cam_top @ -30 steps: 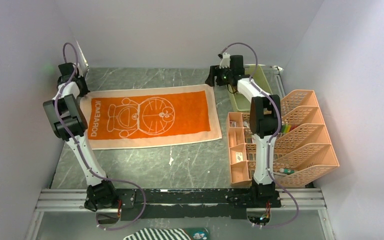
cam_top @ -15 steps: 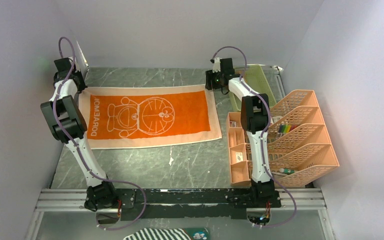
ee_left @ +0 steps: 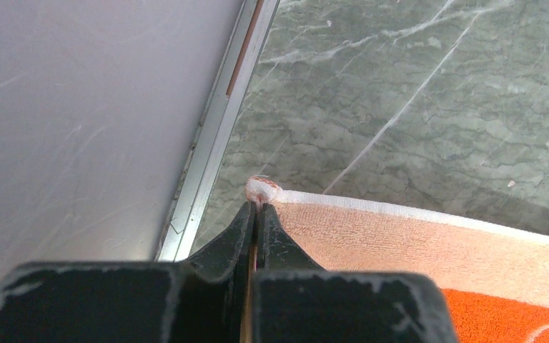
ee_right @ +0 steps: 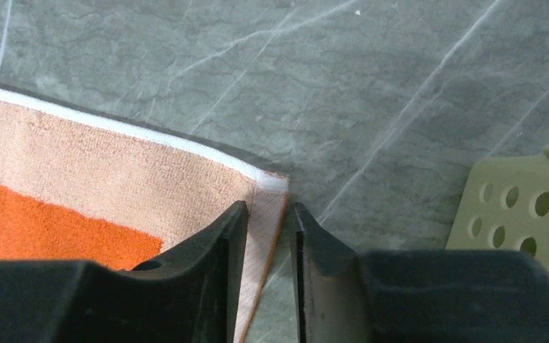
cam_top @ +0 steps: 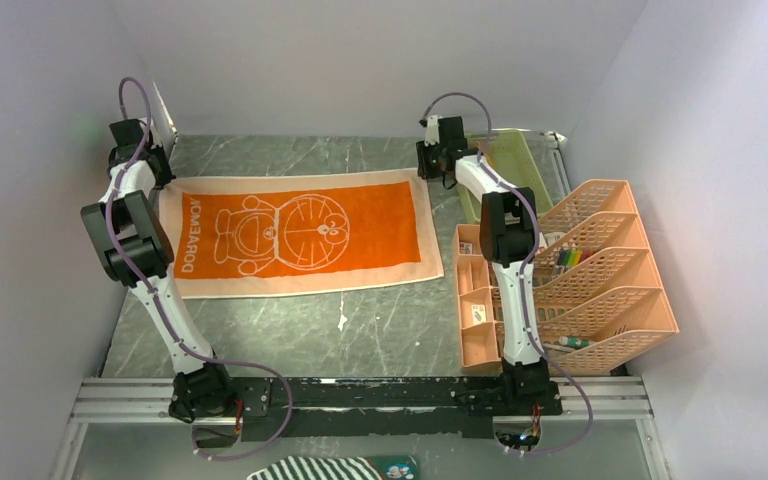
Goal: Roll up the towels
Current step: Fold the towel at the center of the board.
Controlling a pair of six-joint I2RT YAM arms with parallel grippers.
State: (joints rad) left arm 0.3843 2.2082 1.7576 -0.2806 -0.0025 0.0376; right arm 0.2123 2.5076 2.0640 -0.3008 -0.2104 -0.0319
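- The grey marbled table fills the floor of a white-walled enclosure, with both arm bases bolted along its near edge.
- The orange towel lies spread flat on the far half of the table, long side running left to right. It has a cream border, a white cartoon-cat outline in the middle and white lettering along its left end. No part of it is rolled.
- A peach plastic desk organizer with slanted mesh file slots and small front compartments stands on the right side, just beside the towel.
- The left arm reaches to the towel's far left corner, close to the left wall; the right arm reaches to its far right corner.
- A pale green tray with round holes sits at the far right, just beyond the right arm's wrist.
- A black-and-white striped cloth lies off the table, in front of the bases.
- The left gripper is pinched tight on the towel's far left corner, a small bunch of cream border poking out past the fingertips.
- The right gripper has its jaws narrowly apart, straddling the right border strip just short of the far right corner, which lies flat on the table.
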